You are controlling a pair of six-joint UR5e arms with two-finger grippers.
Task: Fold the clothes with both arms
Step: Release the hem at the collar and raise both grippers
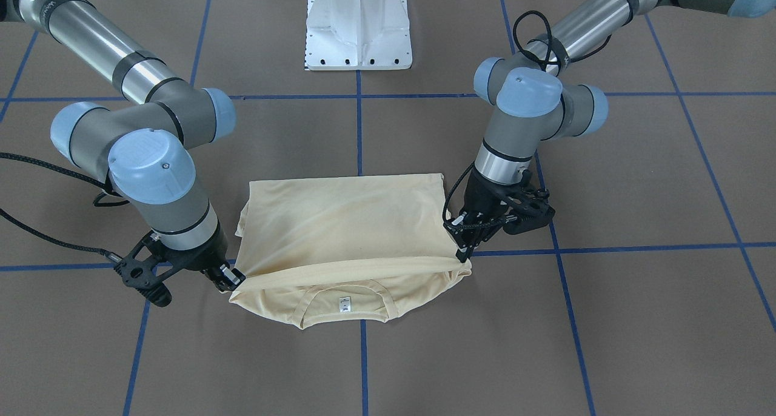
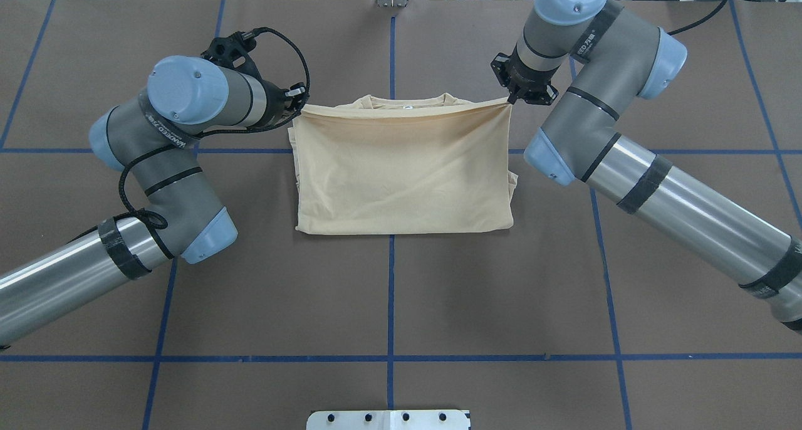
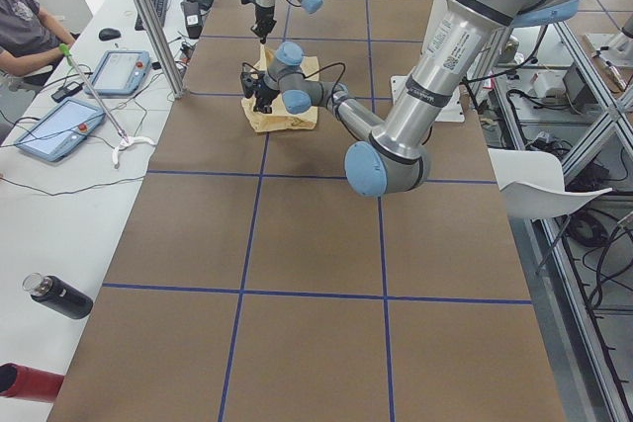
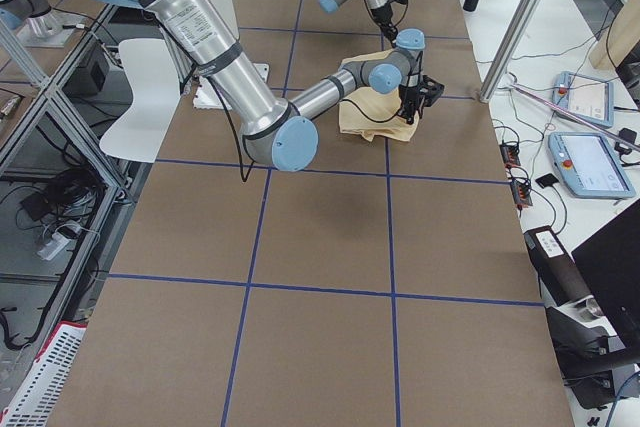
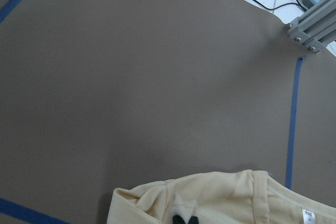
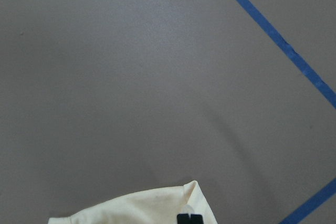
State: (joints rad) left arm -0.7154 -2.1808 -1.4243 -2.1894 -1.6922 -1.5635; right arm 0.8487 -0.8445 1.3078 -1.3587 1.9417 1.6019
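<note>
Left end effector (image 1: 463, 253) and right end effector (image 1: 229, 279) each clamp a T-shirt (image 1: 345, 222) corner. Held edge spans them — collar (image 1: 345, 290) just beyond.

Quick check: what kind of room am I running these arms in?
Probably a robotics lab: brown table with blue tape grid, teach pendants on the side bench, aluminium frame posts.

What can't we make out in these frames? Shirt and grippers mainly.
T-shirt print: shows in no view; only plain fabric faces out.
Neck label text: too small to read in the front-facing view.
Left gripper and right gripper: tips cut off by the bottom edge in both wrist views, so the amount of cloth pinched is unseen.
Side views: both grips too far and small to judge.
</note>
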